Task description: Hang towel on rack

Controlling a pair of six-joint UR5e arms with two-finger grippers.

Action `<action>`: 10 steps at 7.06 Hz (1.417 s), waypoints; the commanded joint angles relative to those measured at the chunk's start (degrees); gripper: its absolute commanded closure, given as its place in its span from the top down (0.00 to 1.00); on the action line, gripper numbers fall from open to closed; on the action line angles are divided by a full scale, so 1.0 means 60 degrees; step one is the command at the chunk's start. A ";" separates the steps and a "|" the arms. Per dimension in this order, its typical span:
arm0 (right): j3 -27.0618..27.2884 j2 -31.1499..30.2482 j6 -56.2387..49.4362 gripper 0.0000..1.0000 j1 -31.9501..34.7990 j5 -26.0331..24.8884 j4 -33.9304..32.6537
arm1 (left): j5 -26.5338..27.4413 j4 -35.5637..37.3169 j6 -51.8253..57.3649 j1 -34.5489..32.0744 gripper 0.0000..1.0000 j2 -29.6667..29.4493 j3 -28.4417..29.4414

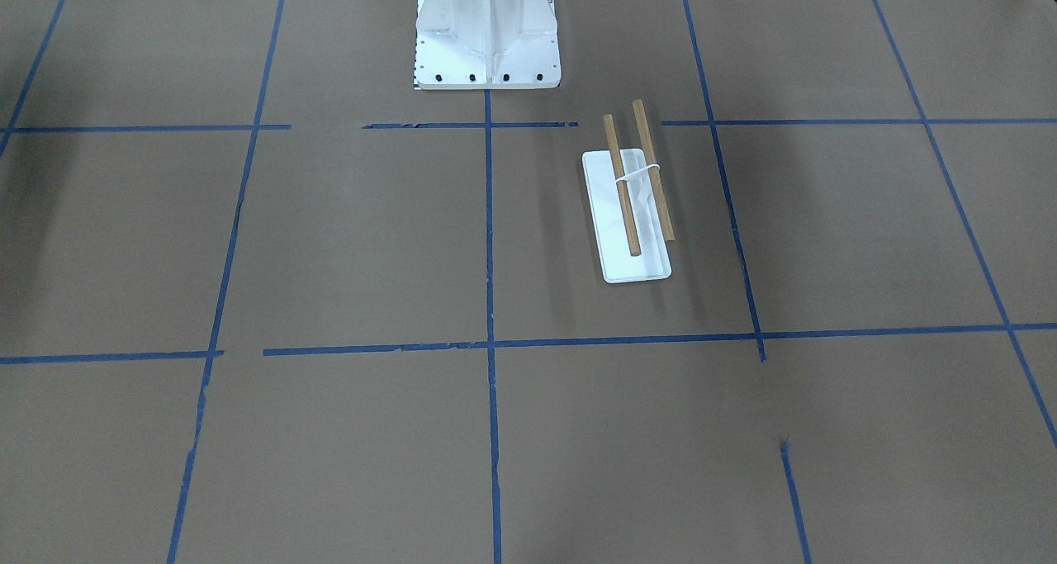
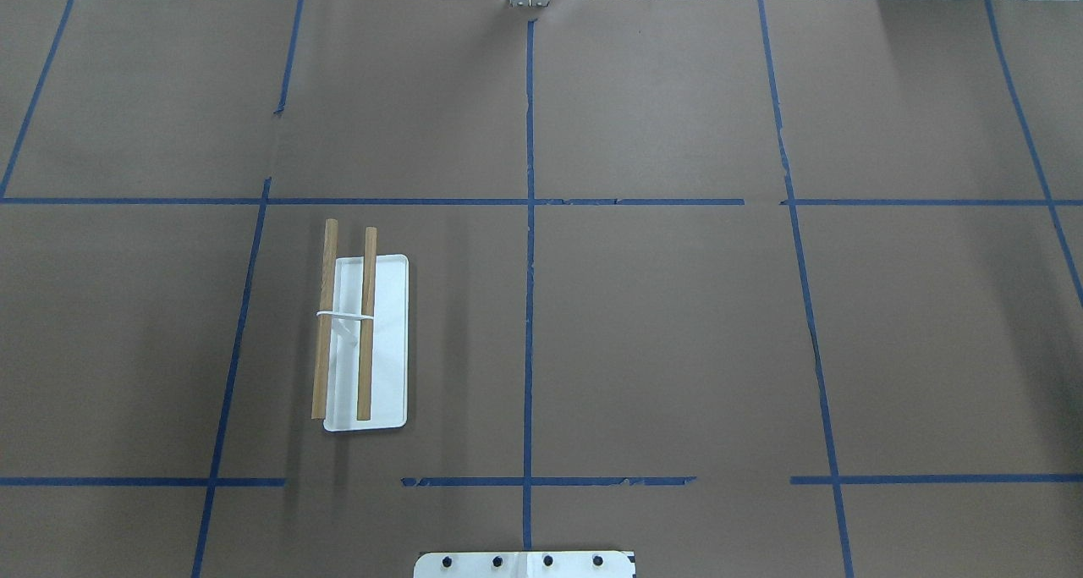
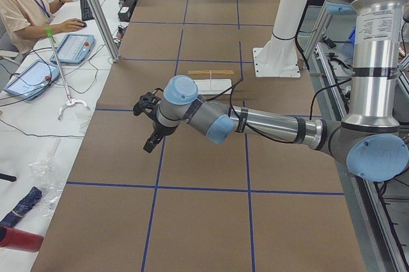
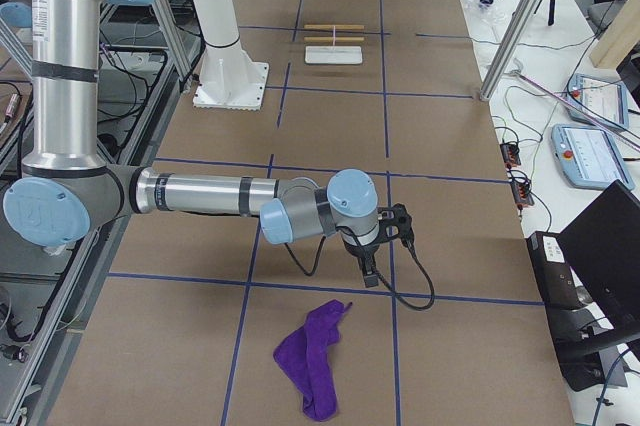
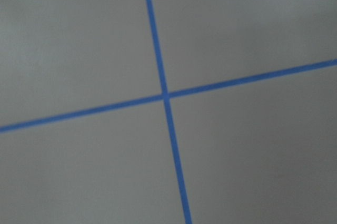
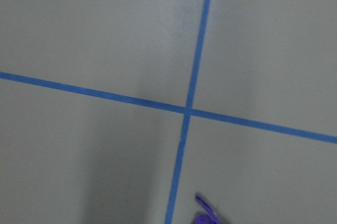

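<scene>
Towel is crumpled purple cloth; rack has wooden rods, flat white base.

Purple towel lying crumpled, white-based rack standing upright with two parallel wooden rods, well apart

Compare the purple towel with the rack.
Look: the towel is purple, soft cloth; the rack is a white base with two brown wooden rods. Pose: the towel lies crumpled in a heap; the rack stands square, rods parallel. Place: the towel is at the right end of the table; the rack sits left of centre. Shared: both rest on that brown table.
</scene>
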 commanded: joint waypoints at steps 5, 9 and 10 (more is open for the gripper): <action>-0.3332 -0.0117 -0.1181 0.97 -0.0879 -0.0488 0.4307 | -0.0043 -0.3279 -0.1418 0.0111 1.00 -0.0234 0.0753; -0.4128 -0.0774 -0.3820 0.91 -0.0531 0.0037 0.4325 | 0.0001 -0.3671 -0.2163 0.0373 1.00 -0.0263 0.0708; -0.4259 -0.0776 -0.4172 0.91 -0.0180 0.0068 0.4223 | 0.0015 -0.4153 -0.2820 0.0592 1.00 -0.0263 0.0752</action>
